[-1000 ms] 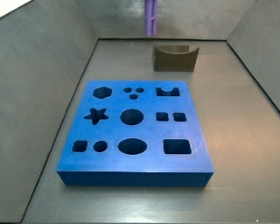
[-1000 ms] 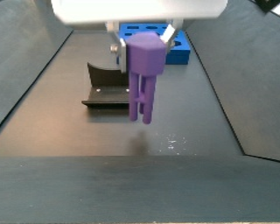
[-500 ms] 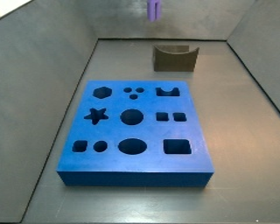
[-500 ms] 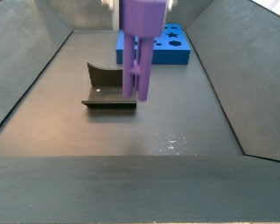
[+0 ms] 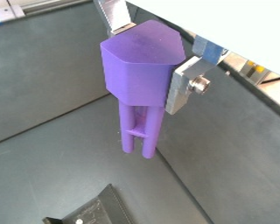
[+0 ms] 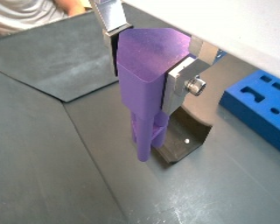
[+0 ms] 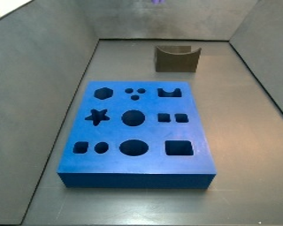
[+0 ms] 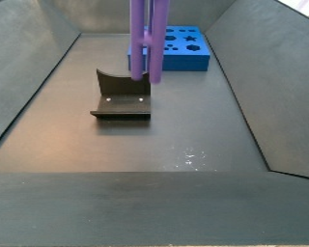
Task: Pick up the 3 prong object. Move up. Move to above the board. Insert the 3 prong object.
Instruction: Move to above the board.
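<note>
My gripper (image 5: 149, 51) (image 6: 147, 54) is shut on the wide head of the 3 prong object (image 5: 140, 79) (image 6: 145, 87), a lavender peg hanging straight down, with a silver finger on each side. In a side view only its rods (image 8: 144, 39) show, high above the floor; the gripper itself is above the frame there. In a side view just its lowest tip (image 7: 156, 3) shows at the top edge. The board (image 7: 138, 172) (image 8: 185, 50) (image 6: 262, 107), a bright-blue slab with shaped cutouts, lies flat on the floor, away from the peg.
The fixture (image 7: 176, 58) (image 8: 121, 98) (image 6: 185, 142) (image 5: 90, 210) stands on the floor between the peg and the board, below the hanging rods. Grey sloping walls (image 8: 28, 68) enclose the floor on both sides.
The gripper has risen with the peg: a second ago the whole peg showed low over the floor, now only its rods hang into view from above.
</note>
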### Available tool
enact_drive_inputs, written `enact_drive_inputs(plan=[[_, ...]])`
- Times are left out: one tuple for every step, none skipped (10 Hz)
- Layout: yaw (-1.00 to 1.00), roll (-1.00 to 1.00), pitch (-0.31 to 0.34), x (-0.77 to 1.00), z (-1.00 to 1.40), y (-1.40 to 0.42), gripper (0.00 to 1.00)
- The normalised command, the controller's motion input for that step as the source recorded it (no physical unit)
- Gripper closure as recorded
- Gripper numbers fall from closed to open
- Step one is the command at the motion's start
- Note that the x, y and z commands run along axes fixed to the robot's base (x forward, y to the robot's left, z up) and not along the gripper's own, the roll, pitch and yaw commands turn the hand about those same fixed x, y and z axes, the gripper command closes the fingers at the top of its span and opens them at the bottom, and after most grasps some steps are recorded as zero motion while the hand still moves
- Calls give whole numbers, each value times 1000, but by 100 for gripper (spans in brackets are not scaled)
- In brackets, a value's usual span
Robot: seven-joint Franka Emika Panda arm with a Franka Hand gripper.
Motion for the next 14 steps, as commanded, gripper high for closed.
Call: enact_drive_inputs(plan=[[15, 38, 111, 31, 919, 10, 100], [19, 40, 112, 22, 767, 8, 100], [23, 45, 110, 14, 617, 6, 100], [26, 50, 111, 12, 416, 5, 100], [27, 52, 109, 12, 267, 4, 100], [-976, 116, 503, -124, -60, -1000, 100], [-930, 127, 462, -121, -73, -1000, 100], [-670, 123, 326, -125, -69, -1000, 100], [-366, 4, 156, -130, -70, -1000, 100], [-180, 3, 56, -131, -68, -1000, 100], [-104, 9, 39, -136, -67, -1000, 100], [-47, 16, 24, -139, -67, -1000, 100], [-19, 16, 6, -136, -67, -1000, 100], [-10, 15, -7, -137, -66, -1000, 100]])
